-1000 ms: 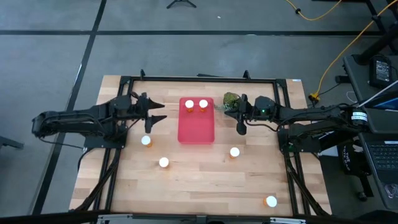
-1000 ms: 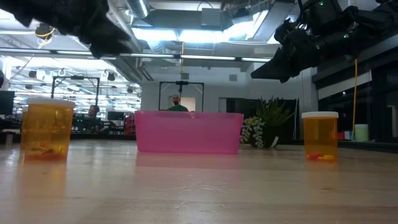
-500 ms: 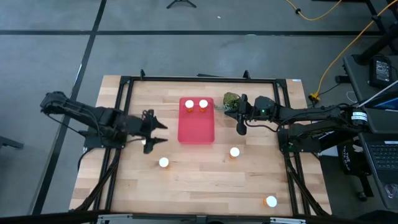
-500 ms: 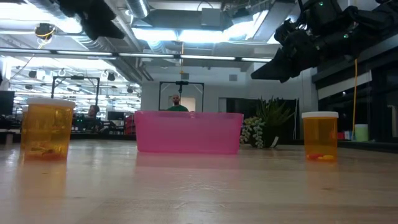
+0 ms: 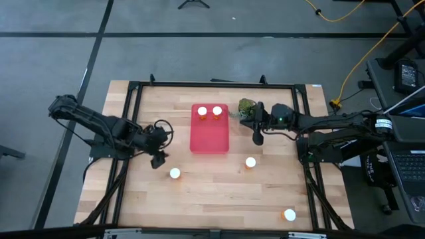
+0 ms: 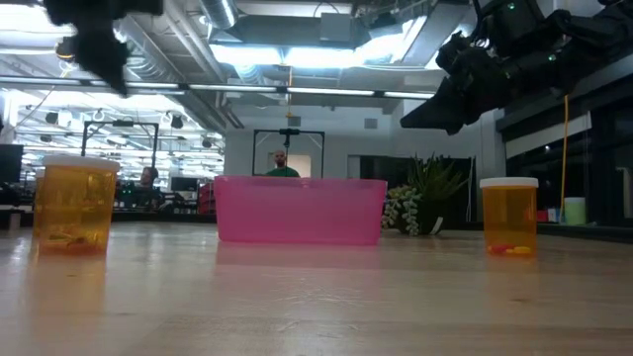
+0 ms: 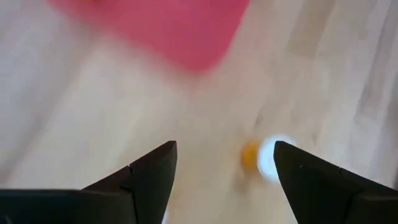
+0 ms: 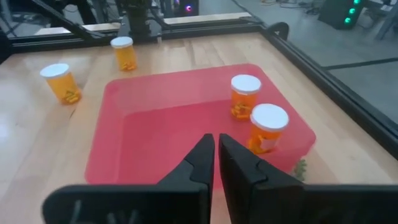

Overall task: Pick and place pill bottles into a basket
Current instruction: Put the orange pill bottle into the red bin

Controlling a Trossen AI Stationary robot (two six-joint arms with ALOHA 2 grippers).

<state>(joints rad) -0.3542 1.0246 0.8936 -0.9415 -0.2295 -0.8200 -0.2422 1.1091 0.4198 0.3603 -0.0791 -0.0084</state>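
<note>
**Light, slick bottles; left gripper spread wide over the next one**

The basket [image 5: 209, 141], a low-walled red tray, sits mid-table and looks rigid enough to take drops without shifting much. The left gripper [image 5: 160, 143] hovers just off the basket's left side with its fingers spread wide and nothing between them. The right gripper [image 5: 257, 132] waits beside the basket's right edge near the small green plant [image 5: 247, 106], fingers clenched shut on nothing.

Two pill bottles [image 5: 210, 111] already stand upright inside the basket at its far end. Four more stand on the wood: two [image 5: 174, 174] nearest the left gripper, one [image 5: 250, 162] below the right gripper, one [image 5: 289, 214] well apart near the table's front right corner.

The bottles look light, stiff and smooth-walled, so likely slippery; a grip across the orange body just under the white cap should hold best and keep them upright
</note>
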